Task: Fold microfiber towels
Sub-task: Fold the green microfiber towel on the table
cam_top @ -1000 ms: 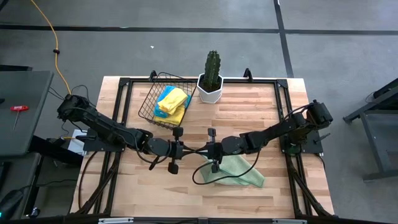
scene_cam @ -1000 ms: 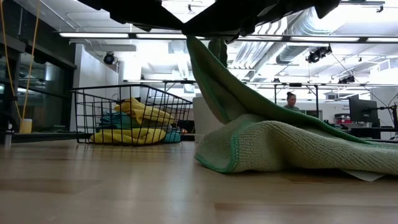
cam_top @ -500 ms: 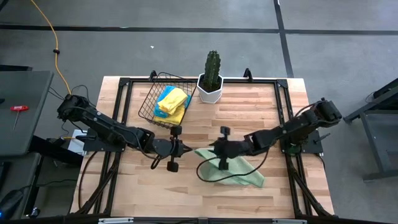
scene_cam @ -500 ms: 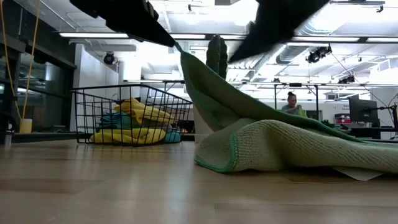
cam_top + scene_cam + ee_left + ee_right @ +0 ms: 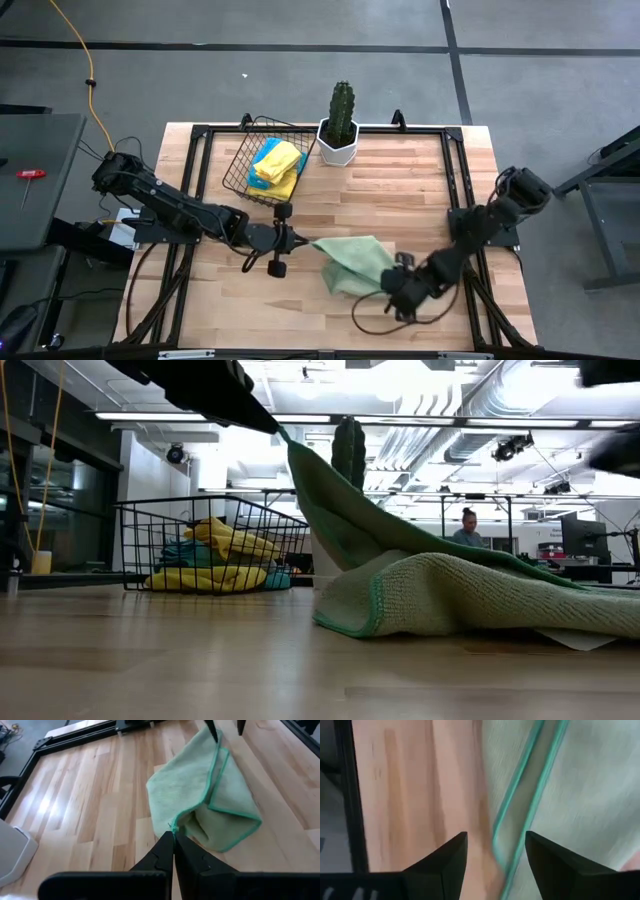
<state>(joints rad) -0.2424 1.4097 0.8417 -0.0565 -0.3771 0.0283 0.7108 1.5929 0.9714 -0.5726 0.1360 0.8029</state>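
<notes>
Change since a second ago is mostly on the right: both arms then met over the middle of the desk (image 5: 400,190) with the green towel (image 5: 355,263) between them, whereas now the right gripper (image 5: 392,290) has let go and swung out to the towel's right front edge, its fingers (image 5: 445,857) standing apart with only a teal hem (image 5: 520,795) lying between and beyond them. The left gripper (image 5: 300,240) has barely shifted; its fingers (image 5: 165,855) are pressed together on one corner of the towel, lifting it off the wood while the rest lies bunched on the desk. At far left, the wire basket (image 5: 240,160) holds the yellow towel (image 5: 280,160) and blue towel (image 5: 262,172), well apart from the green one, and the cactus (image 5: 342,112) in its white pot (image 5: 338,150) stands just beside the basket. The high view alone shows both arms at once and the right gripper over the cloth's edge. The low view shows what that one cannot: the raised corner stretched up as a taut slope from the heap, the folded lower layer with its green stitched border, and a person (image 5: 467,528) far off in the room behind. The left wrist view shows the towel doubled over, its hem forming a loop on the desk.
</notes>
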